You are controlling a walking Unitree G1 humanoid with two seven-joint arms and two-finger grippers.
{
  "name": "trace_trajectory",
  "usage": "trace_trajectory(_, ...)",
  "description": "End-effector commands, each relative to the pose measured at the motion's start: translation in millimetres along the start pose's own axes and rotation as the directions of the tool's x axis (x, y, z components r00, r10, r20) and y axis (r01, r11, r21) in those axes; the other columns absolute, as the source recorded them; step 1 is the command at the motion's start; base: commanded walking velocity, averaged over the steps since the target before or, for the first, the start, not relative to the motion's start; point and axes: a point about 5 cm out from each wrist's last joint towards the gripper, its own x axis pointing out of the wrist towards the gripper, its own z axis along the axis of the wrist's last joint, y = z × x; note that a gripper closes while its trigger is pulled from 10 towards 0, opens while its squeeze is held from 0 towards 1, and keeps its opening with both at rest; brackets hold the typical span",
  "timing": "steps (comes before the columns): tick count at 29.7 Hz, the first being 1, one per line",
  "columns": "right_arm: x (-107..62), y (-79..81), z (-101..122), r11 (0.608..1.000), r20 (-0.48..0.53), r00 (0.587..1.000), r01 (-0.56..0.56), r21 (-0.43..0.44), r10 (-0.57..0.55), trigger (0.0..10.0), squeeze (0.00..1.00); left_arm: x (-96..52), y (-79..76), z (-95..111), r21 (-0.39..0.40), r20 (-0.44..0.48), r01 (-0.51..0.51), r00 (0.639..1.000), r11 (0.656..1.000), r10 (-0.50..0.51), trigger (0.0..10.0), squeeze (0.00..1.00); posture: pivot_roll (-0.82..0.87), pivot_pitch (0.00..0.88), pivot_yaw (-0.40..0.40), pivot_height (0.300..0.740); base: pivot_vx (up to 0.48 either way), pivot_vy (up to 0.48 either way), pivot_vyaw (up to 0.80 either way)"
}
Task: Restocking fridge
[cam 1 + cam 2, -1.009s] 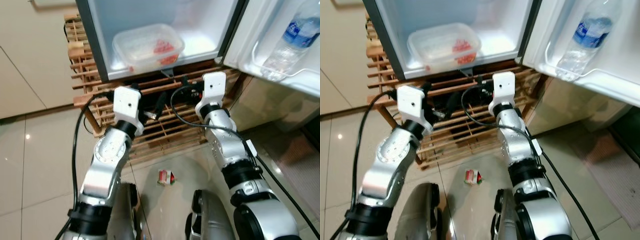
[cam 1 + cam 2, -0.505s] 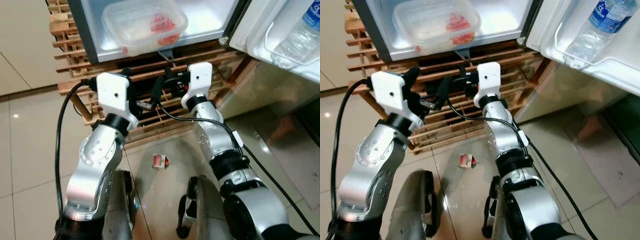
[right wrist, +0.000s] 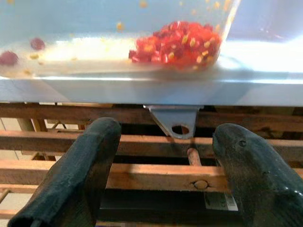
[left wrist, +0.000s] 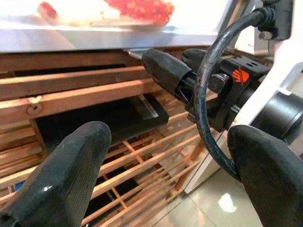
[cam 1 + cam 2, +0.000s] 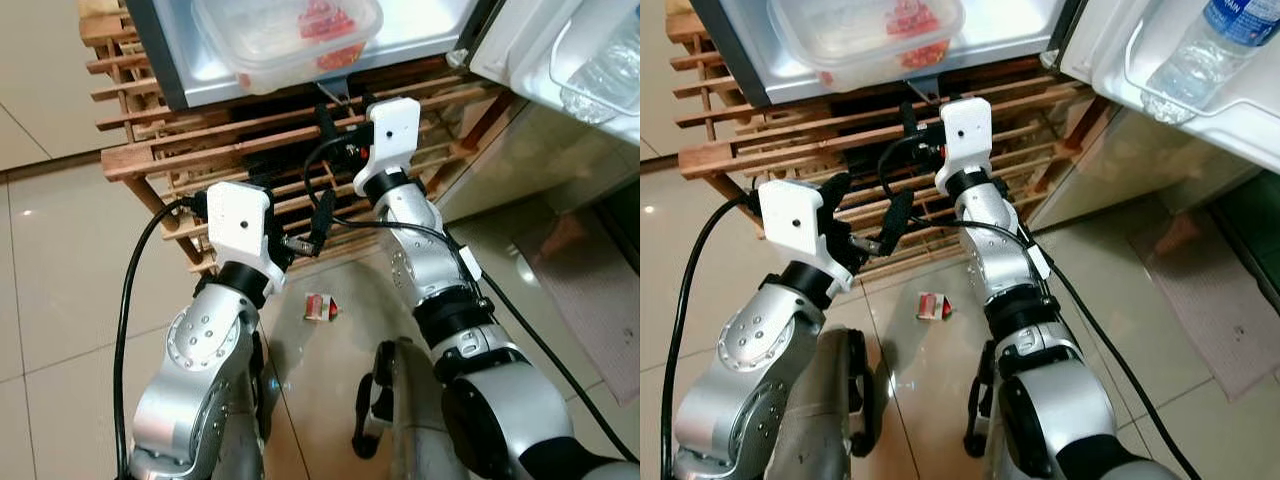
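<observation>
The right gripper (image 3: 163, 175) has its fingers (image 3: 75, 175) spread wide and holding nothing, raised just below the front lip of the open fridge (image 5: 200, 80), in front of the wooden slatted rack (image 5: 170, 160) the fridge stands on. The left gripper (image 4: 156, 170) sits lower, before the same rack, its fingers (image 4: 66, 170) likewise wide apart and empty — the right wrist shows between them.

Inside the fridge, on its floor near the front edge, lies a clear plastic container (image 5: 285, 35) with red food in it. A water bottle (image 5: 1205, 55) stands in the shelf of the open door (image 5: 1160, 110). So part of the stocking looks done. A small red-and-white packet (image 5: 320, 307) lies on the tiled floor (image 5: 60, 260) between the arms, near the rack's foot — probably the next item to pick up, though that is a guess.
</observation>
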Motion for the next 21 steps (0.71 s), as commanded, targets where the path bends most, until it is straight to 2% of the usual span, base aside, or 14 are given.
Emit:
trace_trajectory(1,-1.9,-6.8,1,0.999,0.005,1.000,0.027,0.020,-0.027,10.0,0.00,-4.0,-1.8,-19,0.006,-0.090,-0.006,0.996,1.000,0.006,10.0,0.00,0.23,0.347,-0.097,0.619,0.000,0.000,0.00)
trace_trajectory(13,-12.2,-15.2,1,0.999,0.020,0.999,0.045,-0.001,-0.045,10.0,0.00,-0.6,-5.8,-27,0.015,-0.107,0.011,0.994,1.000,-0.009,10.0,0.00,0.22,0.300,-0.101,0.619,0.000,0.000,0.00)
trace_trajectory(15,-22.4,-18.9,-4,0.998,-0.002,0.998,0.064,-0.005,-0.065,10.0,0.00,0.1,-4.8,-33,0.010,-0.127,-0.002,0.992,1.000,0.003,10.0,0.00,0.21,0.276,-0.096,0.619,0.000,0.000,0.00)
trace_trajectory(16,-22.4,-18.9,-4,0.998,-0.002,0.998,0.064,-0.005,-0.065,10.0,0.00,0.1,-4.8,-33,0.010,-0.127,-0.002,0.992,1.000,0.003,10.0,0.00,0.21,0.276,-0.096,0.619,0.000,0.000,0.00)
trace_trajectory(17,-45.5,-26.3,-9,0.995,-0.022,0.995,0.096,-0.019,-0.097,10.0,0.00,-0.8,3.1,-37,0.022,-0.136,-0.017,0.991,1.000,0.020,10.0,0.00,0.18,0.231,-0.079,0.619,0.000,0.000,0.00)
trace_trajectory(18,-45.5,-26.3,-9,0.995,-0.022,0.995,0.096,-0.019,-0.097,10.0,0.00,-0.8,3.1,-37,0.022,-0.136,-0.017,0.991,1.000,0.020,10.0,0.00,0.18,0.231,-0.079,0.619,0.000,0.000,0.00)
trace_trajectory(19,-53.4,-29.7,-9,0.994,-0.026,0.993,0.111,-0.024,-0.111,10.0,0.00,-0.8,6.6,-38,0.027,-0.138,-0.020,0.990,0.999,0.024,10.0,0.00,0.17,0.226,-0.077,0.619,0.000,0.000,0.00)
trace_trajectory(20,-66.6,-38.7,-1,0.986,0.004,0.987,0.158,-0.051,-0.158,10.0,0.00,-0.9,12.8,-41,0.039,-0.145,-0.022,0.989,0.999,0.028,10.0,0.00,0.16,0.209,-0.069,0.619,0.000,0.000,0.00)
trace_trajectory(21,-66.6,-38.7,-1,0.986,0.004,0.987,0.158,-0.051,-0.158,10.0,0.00,-0.9,12.8,-41,0.039,-0.145,-0.022,0.989,0.999,0.028,10.0,0.00,0.16,0.209,-0.069,0.619,0.000,0.000,0.00)
